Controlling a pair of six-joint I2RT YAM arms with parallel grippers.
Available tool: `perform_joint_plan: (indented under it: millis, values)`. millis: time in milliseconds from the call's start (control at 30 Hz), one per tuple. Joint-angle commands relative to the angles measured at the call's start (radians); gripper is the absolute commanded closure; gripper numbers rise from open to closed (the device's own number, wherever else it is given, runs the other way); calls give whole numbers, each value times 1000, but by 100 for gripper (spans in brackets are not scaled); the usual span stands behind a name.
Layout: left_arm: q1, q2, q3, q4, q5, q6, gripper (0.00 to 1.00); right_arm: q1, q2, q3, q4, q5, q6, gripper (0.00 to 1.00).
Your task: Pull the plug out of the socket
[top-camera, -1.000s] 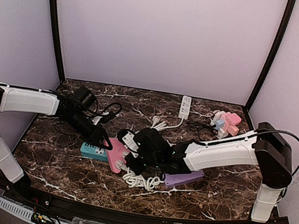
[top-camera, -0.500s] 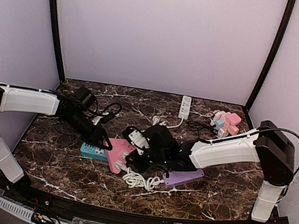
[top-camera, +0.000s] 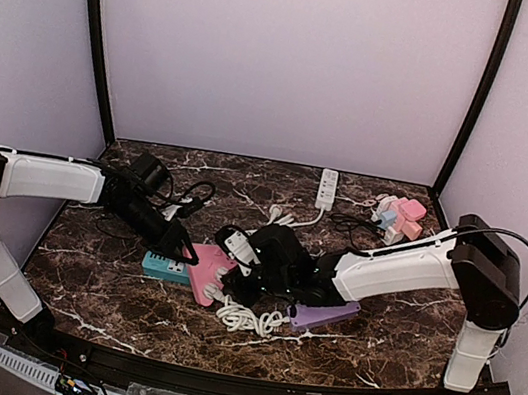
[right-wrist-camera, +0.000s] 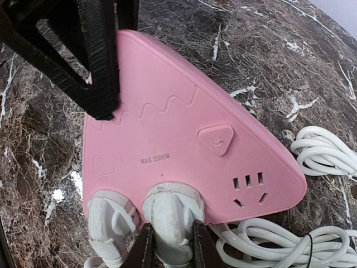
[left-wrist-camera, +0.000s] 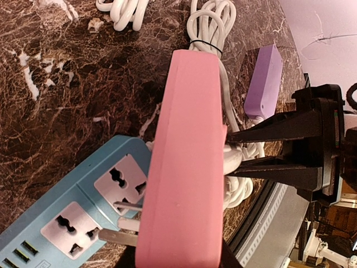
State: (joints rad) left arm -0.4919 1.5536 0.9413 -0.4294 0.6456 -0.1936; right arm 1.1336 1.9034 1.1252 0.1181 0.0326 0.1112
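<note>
A pink triangular socket block (top-camera: 206, 269) is held tilted above the table's middle. My left gripper (top-camera: 185, 245) is shut on its far edge; its black finger (right-wrist-camera: 95, 61) shows pressed on the pink face (right-wrist-camera: 184, 139). Two white plugs sit side by side in the block. My right gripper (right-wrist-camera: 172, 248) is shut on the right-hand white plug (right-wrist-camera: 172, 220), whose base sits flush on the pink face. The other plug (right-wrist-camera: 109, 223) is beside it. In the left wrist view the block (left-wrist-camera: 187, 167) fills the centre, with the right gripper's fingers (left-wrist-camera: 262, 167) at its right side.
A blue power strip (top-camera: 161, 266) lies against the pink block's left side. Coiled white cable (top-camera: 249, 317) and a purple strip (top-camera: 325, 315) lie just right. A white strip (top-camera: 326, 188), a pink-blue adapter cluster (top-camera: 399, 218) and black cables (top-camera: 188, 195) sit at the back.
My right wrist shifted right, then slightly back left, staying on the white plug. The left arm and the pink block have barely moved.
</note>
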Motion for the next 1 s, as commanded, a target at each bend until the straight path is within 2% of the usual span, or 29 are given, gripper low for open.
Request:
perform_joint_plan:
  millis: [0,300,500,733,967]
  values:
    - [10,1,-6,-40,-148,29,87,46,-49,21,5,99,-10,100]
    - [10,5,-4,-46,-164,28,87,119,-8,78,-61,276,-39,100]
    - [10,6,-4,-48,-167,27,87,137,6,99,-85,340,-39,100]
    - [10,5,-4,-47,-164,29,87,134,-2,98,-81,315,-25,100]
    - [9,-5,-9,-24,-117,33,86,83,-43,49,-32,179,41,100]
